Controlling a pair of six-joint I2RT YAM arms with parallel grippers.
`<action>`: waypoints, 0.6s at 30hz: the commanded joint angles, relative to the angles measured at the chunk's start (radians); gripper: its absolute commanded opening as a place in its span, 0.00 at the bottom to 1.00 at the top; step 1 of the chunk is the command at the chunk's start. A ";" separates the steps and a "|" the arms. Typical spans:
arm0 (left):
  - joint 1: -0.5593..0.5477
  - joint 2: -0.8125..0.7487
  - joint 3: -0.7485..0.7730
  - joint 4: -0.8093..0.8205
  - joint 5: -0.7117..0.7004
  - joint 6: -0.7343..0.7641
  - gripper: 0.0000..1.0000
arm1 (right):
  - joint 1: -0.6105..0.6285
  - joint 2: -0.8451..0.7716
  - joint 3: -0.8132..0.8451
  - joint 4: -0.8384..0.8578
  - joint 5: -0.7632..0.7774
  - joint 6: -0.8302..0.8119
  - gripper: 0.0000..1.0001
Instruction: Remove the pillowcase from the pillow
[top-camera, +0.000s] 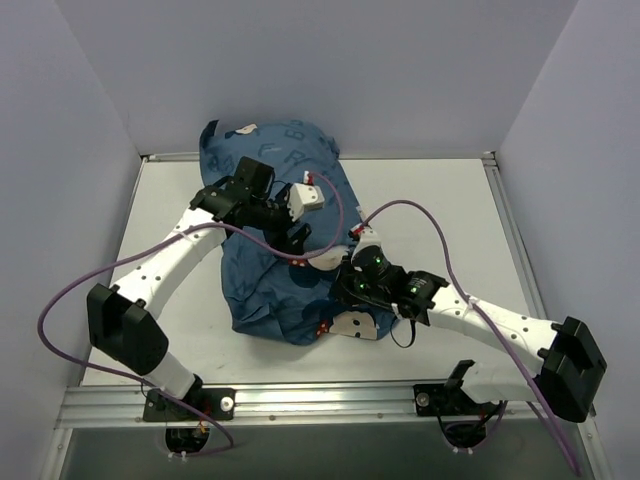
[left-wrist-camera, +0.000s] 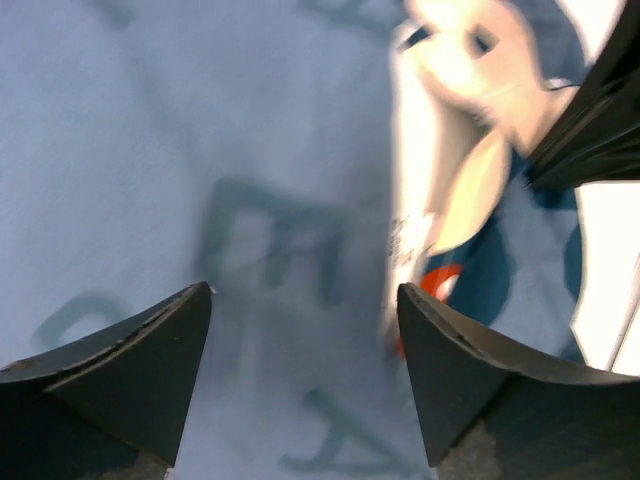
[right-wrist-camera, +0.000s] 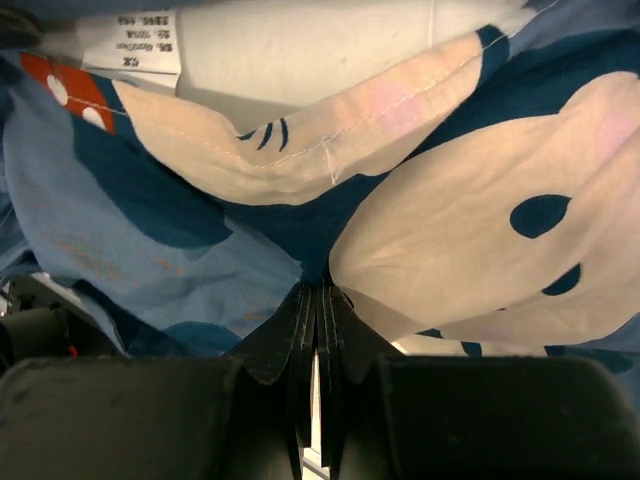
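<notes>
1. Pillowcase (top-camera: 275, 290), top view: it lies bunched in the middle of the tabletop (top-camera: 440, 210). It is blue, rumpled and bulging, clearly stuffed rather than flat. The left claw (top-camera: 293, 236) hangs over its middle. The right claw (top-camera: 345, 292) is low at its near right corner, just beside a pale printed patch.
2. Left wrist view: the left claw's fingers stand wide apart with nothing between them. Below is blurred blue cloth with darker letters. I cannot tell whether the tips touch it.
3. Right wrist view: the right claw's jaws are pressed together, and folds of cloth run straight into the tips, so I judge a pinch of pillowcase is held. The cloth here shows a cream cartoon face (right-wrist-camera: 470, 230) and a red dotted bow (right-wrist-camera: 60, 90). Above a stitched hem, the white pillow (right-wrist-camera: 300, 60) peeks out with a sewn label (right-wrist-camera: 130, 45), so this looks like the cover's mouth.
4. Step in hand, as I judge it: the cover is mostly on and the grip at the mouth has just been made. The next move calls for the right claw to let go of the hem. The left claw should close. Thin fabric may slip from the pinch.
</notes>
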 joint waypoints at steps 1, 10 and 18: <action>-0.092 -0.004 0.061 -0.018 -0.001 0.048 0.85 | 0.027 -0.035 -0.043 -0.009 -0.031 0.021 0.00; -0.116 0.086 0.066 0.092 -0.238 0.028 0.48 | 0.036 -0.070 -0.161 0.049 -0.083 0.069 0.00; -0.042 0.078 0.076 0.195 -0.398 -0.033 0.02 | 0.035 -0.072 -0.366 0.096 -0.146 0.108 0.00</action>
